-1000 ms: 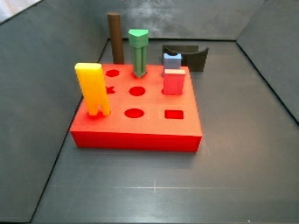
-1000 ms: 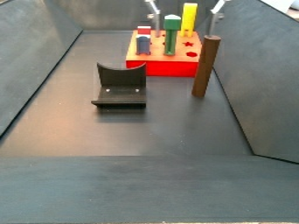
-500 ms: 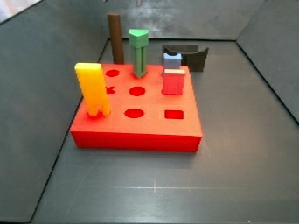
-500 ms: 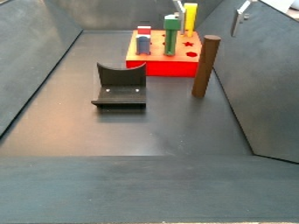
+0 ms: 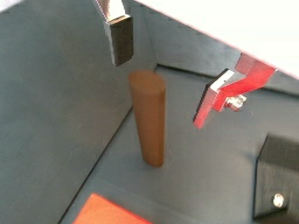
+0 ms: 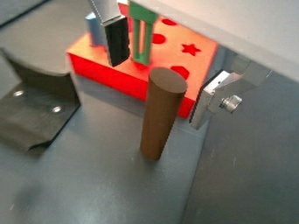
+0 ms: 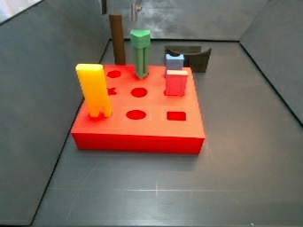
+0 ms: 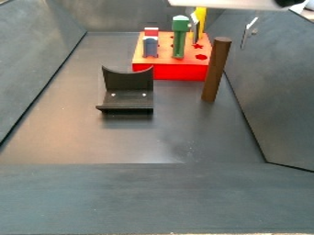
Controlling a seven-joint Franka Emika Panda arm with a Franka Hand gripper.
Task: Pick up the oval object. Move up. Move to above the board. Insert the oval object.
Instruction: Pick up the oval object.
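End effector (image 6: 163, 61) now lower, jaws wide, astride oval object (image 6: 160, 114) | near surface's wall edge | ungrasped, probably descending.

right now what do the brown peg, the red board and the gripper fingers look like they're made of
The oval object: matte brown, evenly coloured, probably plastic, possibly painted wood. The board: bright red, smooth with a slight sheen, likely plastic. The gripper, open above the peg: fingers look like bare silver metal plates with dark, rubbery-looking pads.
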